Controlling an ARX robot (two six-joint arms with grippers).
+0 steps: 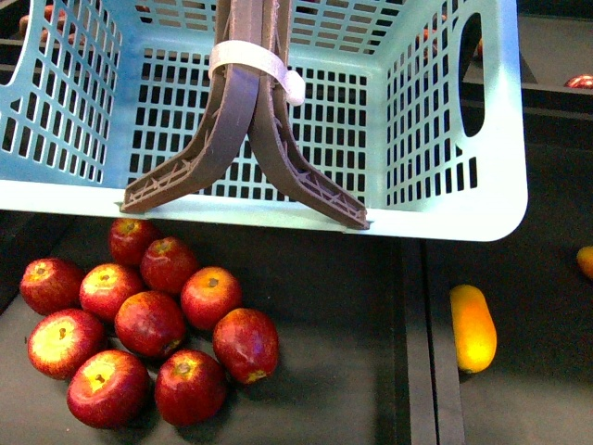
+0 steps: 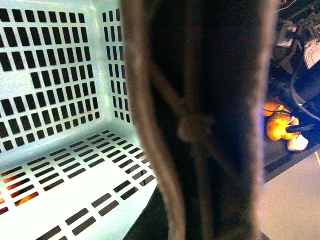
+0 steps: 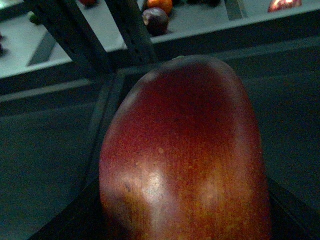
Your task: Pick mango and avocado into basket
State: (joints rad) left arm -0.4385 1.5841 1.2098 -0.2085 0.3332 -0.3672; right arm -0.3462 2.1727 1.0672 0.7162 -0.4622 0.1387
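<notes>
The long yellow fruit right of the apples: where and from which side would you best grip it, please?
Probably across the narrow middle of the yellow fruit, from above: it lies flat with its long axis pointing away from the robot, and both flanks are free.

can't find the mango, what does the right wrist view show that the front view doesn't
Only the right wrist view: the mango, red-orange, close up and filling most of the picture. Only the front view: the basket with its brown handle, a pile of red apples and a slim yellow fruit. Both: a dark surface with raised dividers.
</notes>
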